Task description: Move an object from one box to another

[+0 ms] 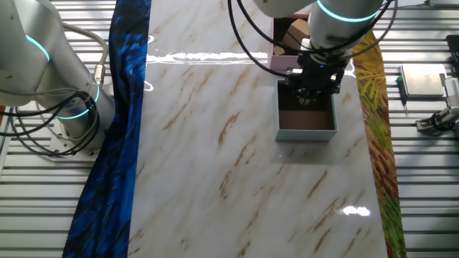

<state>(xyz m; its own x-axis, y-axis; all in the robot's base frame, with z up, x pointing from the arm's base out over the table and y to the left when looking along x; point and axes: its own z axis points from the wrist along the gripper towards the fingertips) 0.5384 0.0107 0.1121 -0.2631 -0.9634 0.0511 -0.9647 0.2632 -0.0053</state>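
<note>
The grey-blue box with brown lining sits on the marble tabletop at the right. The pink box with dark maroon lining stands just behind it, largely covered by the arm. A tan object shows inside the pink box. My gripper points down over the far part of the grey-blue box, with its fingertips at about rim level. The dark fingers blend together, so I cannot tell whether they are open or hold anything. The visible floor of the grey-blue box looks bare.
A blue patterned cloth runs along the left edge of the marble top and a yellow-green one along the right. A second robot base stands at the left. Tools and a grey plate lie at the far right.
</note>
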